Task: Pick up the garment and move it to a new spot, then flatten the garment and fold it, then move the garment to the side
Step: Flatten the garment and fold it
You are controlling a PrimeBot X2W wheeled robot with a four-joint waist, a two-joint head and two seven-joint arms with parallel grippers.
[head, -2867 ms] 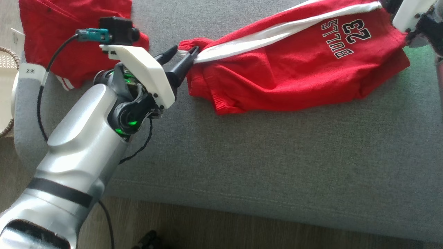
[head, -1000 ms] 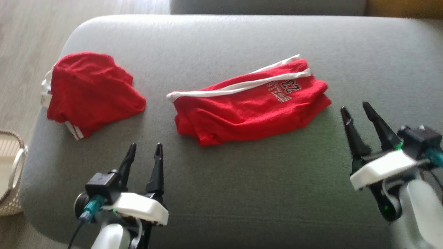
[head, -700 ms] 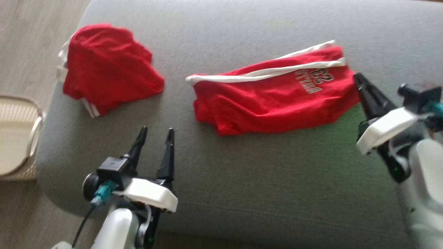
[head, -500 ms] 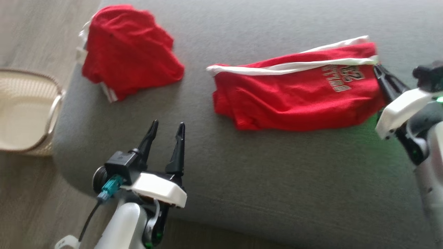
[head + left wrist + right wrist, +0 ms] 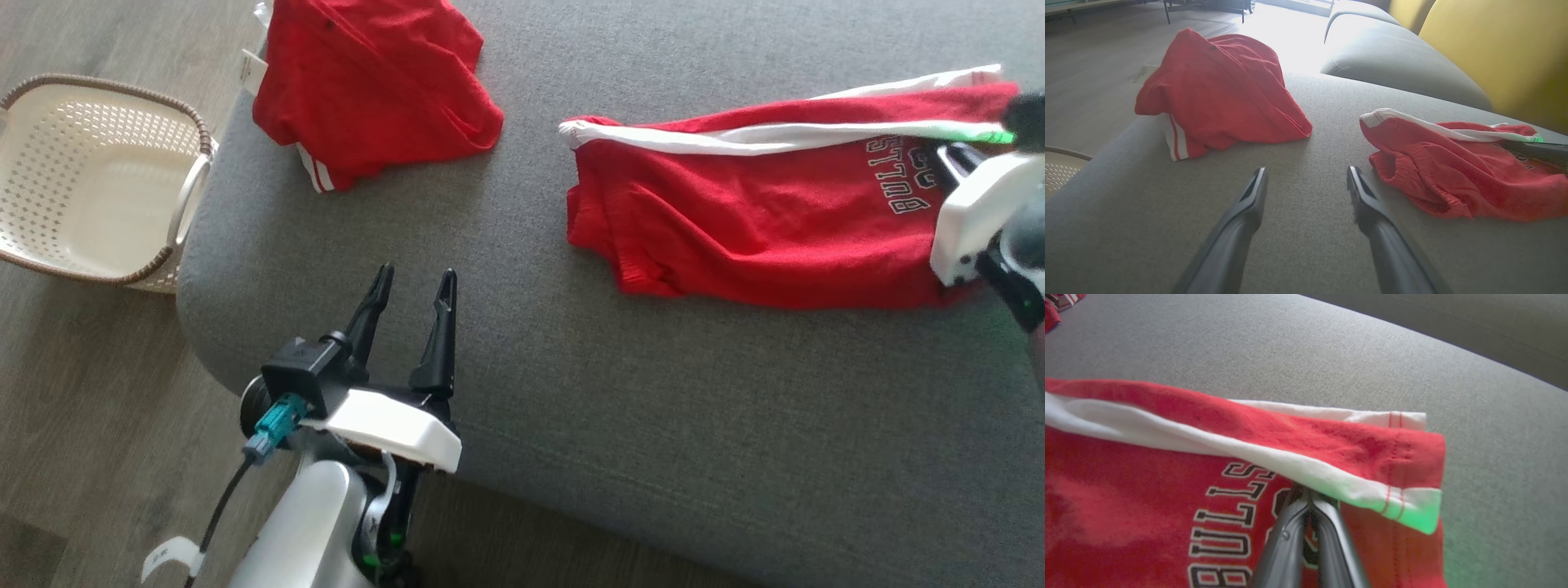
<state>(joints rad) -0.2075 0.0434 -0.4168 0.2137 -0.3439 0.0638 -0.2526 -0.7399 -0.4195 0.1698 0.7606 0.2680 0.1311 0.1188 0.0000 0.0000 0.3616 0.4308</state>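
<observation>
Centrally, a grey sofa cushion [image 5: 653,408] is seen from above. Red shorts [image 5: 759,220] with a white side stripe and "BULLS" lettering are laid out on its right half. The right end effector [image 5: 1308,494] is closed, with its fingertips pinched on the shorts at their right end, just under the white stripe beside the lettering. The left end effector [image 5: 415,278] is held wide open and empty above the cushion's near left edge, well apart from the shorts. A second red garment [image 5: 367,82] is heaped at the far left, and a pale basket [image 5: 73,163] is set on the floor further left.
</observation>
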